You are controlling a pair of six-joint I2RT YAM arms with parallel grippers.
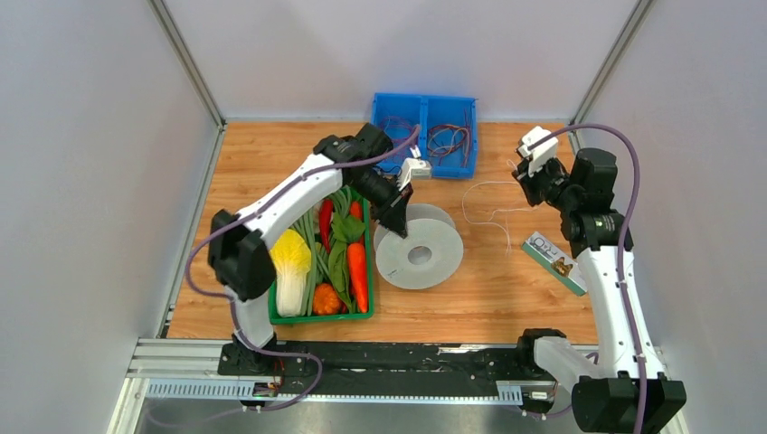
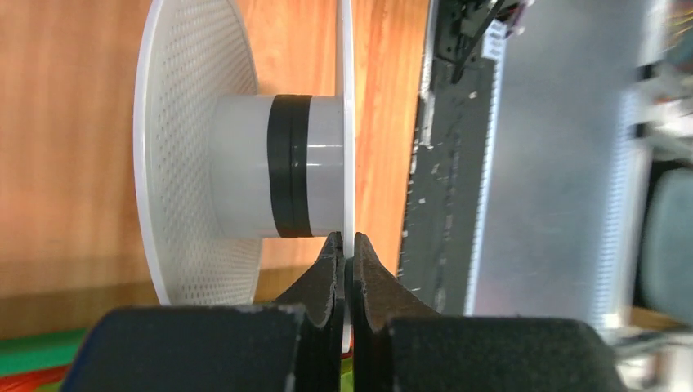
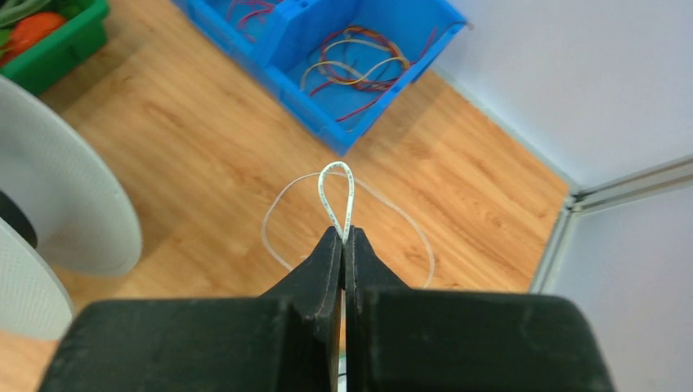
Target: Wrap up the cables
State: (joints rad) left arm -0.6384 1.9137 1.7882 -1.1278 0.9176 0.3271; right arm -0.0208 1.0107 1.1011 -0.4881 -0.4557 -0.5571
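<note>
- Left jaws: pressed together on the thin rim of one flange of the pale-grey flat round plastic spool [image 1: 419, 256], which I pinch between both tips.
- Spool: it is held up above the wooden table [image 1: 506, 303], just right of the green plastic crate of vegetables [image 1: 321, 316]. Its holed face is turned toward the overhead camera. A black band [image 2: 290, 167] circles the white hub.
- Right jaws: closed on the thin white wire [image 3: 337, 192], with a small teardrop loop of it standing out beyond my tips.
- Wire: the rest trails in loose curves over the table between the spool and my right arm. I cannot tell whether it reaches the hub.
- Blue plastic two-compartment bin [image 1: 452, 172]: it stands at the far edge of the table, behind the spool, and holds small coloured wire coils.
- Small flat printed box [image 1: 554, 262]: it lies on the table beside my right arm.
</note>
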